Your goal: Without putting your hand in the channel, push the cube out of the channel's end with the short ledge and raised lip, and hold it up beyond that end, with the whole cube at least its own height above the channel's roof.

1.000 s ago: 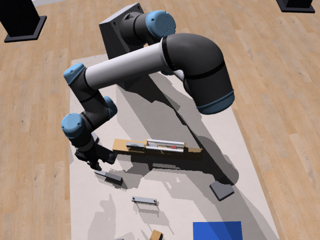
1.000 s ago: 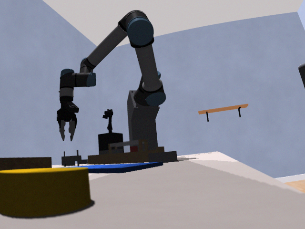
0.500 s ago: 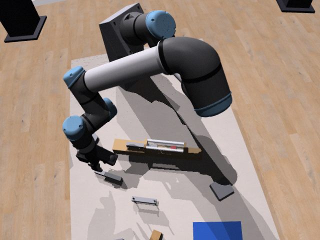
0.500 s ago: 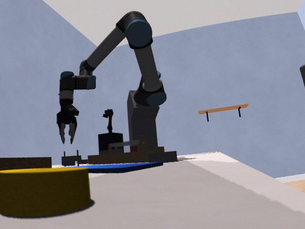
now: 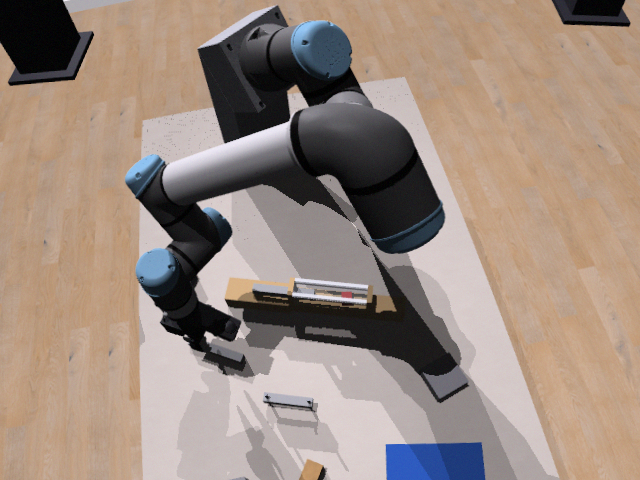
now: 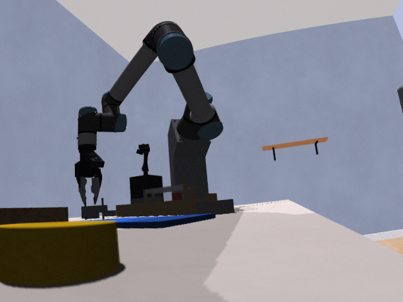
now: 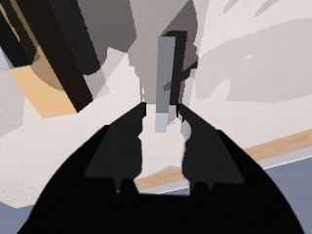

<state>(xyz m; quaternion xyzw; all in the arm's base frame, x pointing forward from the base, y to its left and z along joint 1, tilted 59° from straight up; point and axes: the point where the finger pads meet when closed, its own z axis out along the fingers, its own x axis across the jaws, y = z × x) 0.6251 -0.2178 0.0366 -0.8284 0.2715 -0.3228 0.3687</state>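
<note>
Cube: we see the red cube (image 5: 346, 295) (image 6: 176, 196) inside the channel (image 5: 237, 291) (image 6: 130, 209) (image 7: 44, 93), well apart from our gripper.
Gripper: we have it (image 5: 203, 346) (image 6: 90, 202) (image 7: 162, 108) partly open, holding nothing, above one end of a grey bar (image 5: 227, 352) (image 7: 166, 73).
Table: pale top (image 5: 180, 439) (image 6: 162, 260) (image 7: 273, 112), blue mat (image 5: 434, 462) (image 6: 146, 222).
Room: plank floor (image 5: 77, 258), bluish walls (image 6: 244, 97), orange shelf (image 6: 294, 143).
Hard to see: our fingertips blur into shadow from the top; the mat is cut off there; the wrist view crops the channel.

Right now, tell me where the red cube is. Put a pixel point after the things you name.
In the top view, the red cube (image 5: 346, 295) (image 6: 176, 195) sits inside the channel, under its see-through roof, near the right-hand wooden end frame (image 5: 370, 296).
</note>
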